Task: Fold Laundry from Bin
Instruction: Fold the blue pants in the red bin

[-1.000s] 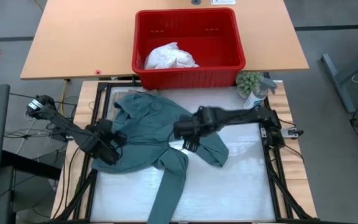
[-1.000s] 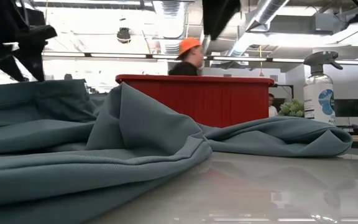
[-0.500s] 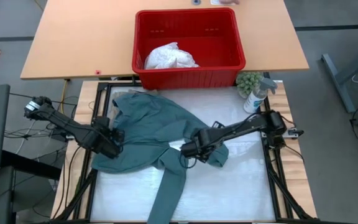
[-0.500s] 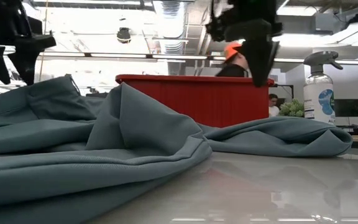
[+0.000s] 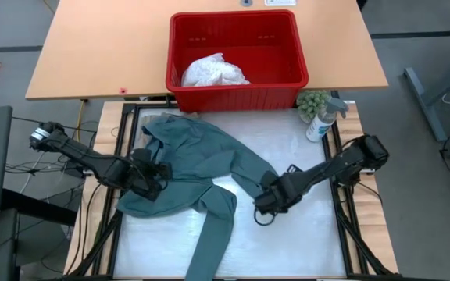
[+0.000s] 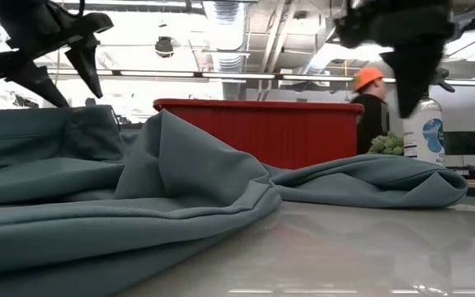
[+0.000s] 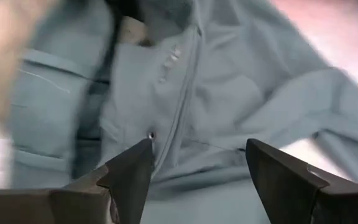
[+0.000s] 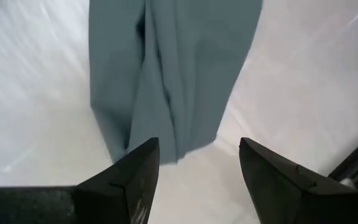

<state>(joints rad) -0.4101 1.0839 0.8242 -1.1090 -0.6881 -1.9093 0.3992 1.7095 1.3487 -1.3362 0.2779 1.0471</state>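
Tools move: the right tool (image 5: 268,204), open and empty, has slid toward 5 o'clock off the teal shirt (image 5: 201,160), while the left tool (image 5: 156,173), open too, has crept in at 9 o'clock, so folding has not started.

Garment (image 5: 201,168) on table, before bin (image 5: 237,90)

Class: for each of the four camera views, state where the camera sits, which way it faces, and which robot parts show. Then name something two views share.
High view: overhead, facing down; both arms, teal garment, red bin.
Low view: tabletop height, facing across the garment to the bin; both jaws hang above.
Left wrist view: on the left arm, over the garment; left gripper open.
Right wrist view: on the right arm, over a sleeve end; right gripper open.
Shared: the garment shows in all four.
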